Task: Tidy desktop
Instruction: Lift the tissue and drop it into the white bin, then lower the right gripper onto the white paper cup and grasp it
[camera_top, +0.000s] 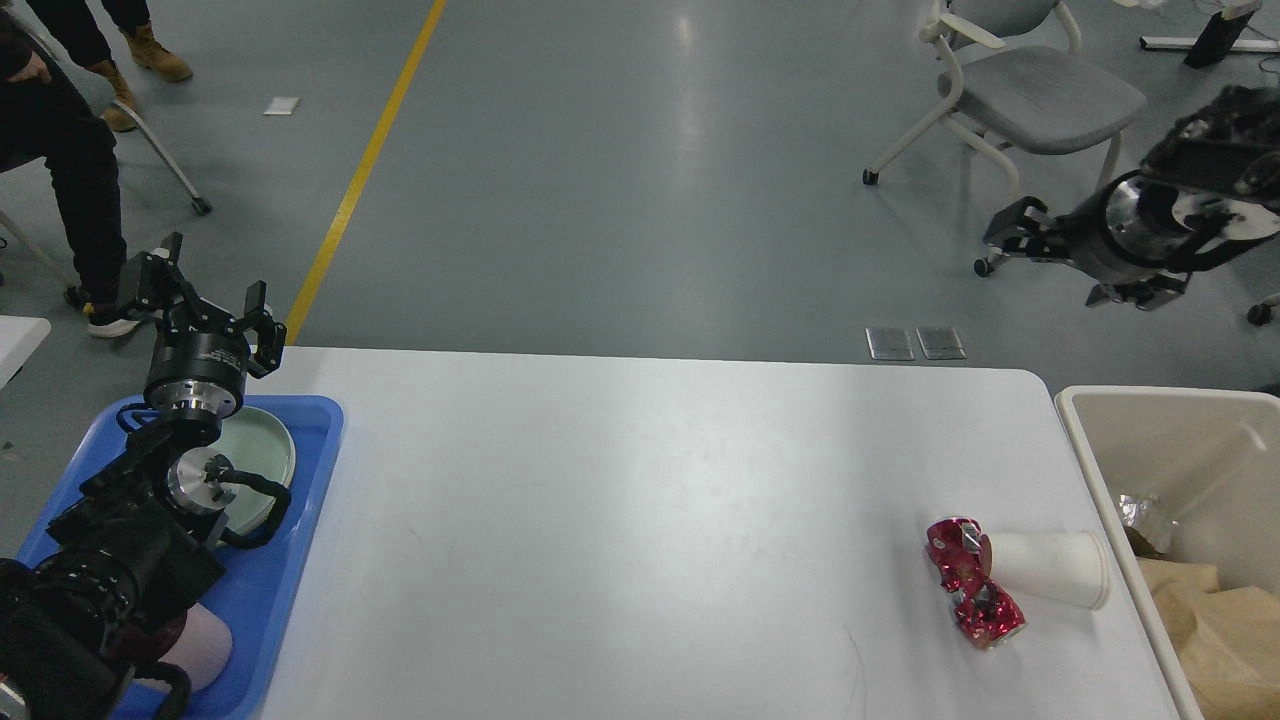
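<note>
On the desktop (620, 520) only a crushed red can (972, 582) and paper cup (1050, 568) remain near the beige bin (1085, 450); my left gripper (205, 300) and right gripper (1020, 232) hang spread and empty.

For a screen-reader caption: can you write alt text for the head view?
A white desktop holds a crushed red can touching a tipped white paper cup near its right edge, beside a beige bin. At left, a blue tray holds a pale green plate; the left gripper and right gripper, both open, hover empty.
</note>
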